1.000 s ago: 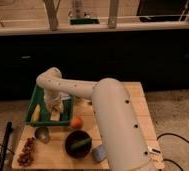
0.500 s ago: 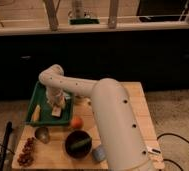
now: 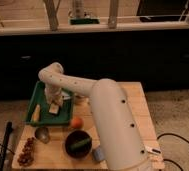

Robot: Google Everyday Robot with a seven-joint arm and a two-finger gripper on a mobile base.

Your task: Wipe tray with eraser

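Note:
The dark green tray (image 3: 40,92) lies at the back left of the wooden table. My arm reaches over it from the right, and my gripper (image 3: 54,103) points down into the tray's middle. It is shut just above the eraser (image 3: 54,109), a small pale cream block lying on the tray floor. A yellow elongated piece (image 3: 35,114) lies in the tray's front left part, apart from the eraser.
An orange fruit (image 3: 77,122) sits just in front of the tray's right corner. A dark bowl (image 3: 79,144) with something green inside, a metal cup (image 3: 42,134), a reddish-brown cluster (image 3: 25,151) and a light blue-grey block (image 3: 98,155) stand nearer the front edge.
My gripper, with the eraser under it, has slid a little toward the tray's back. The other objects have not moved.

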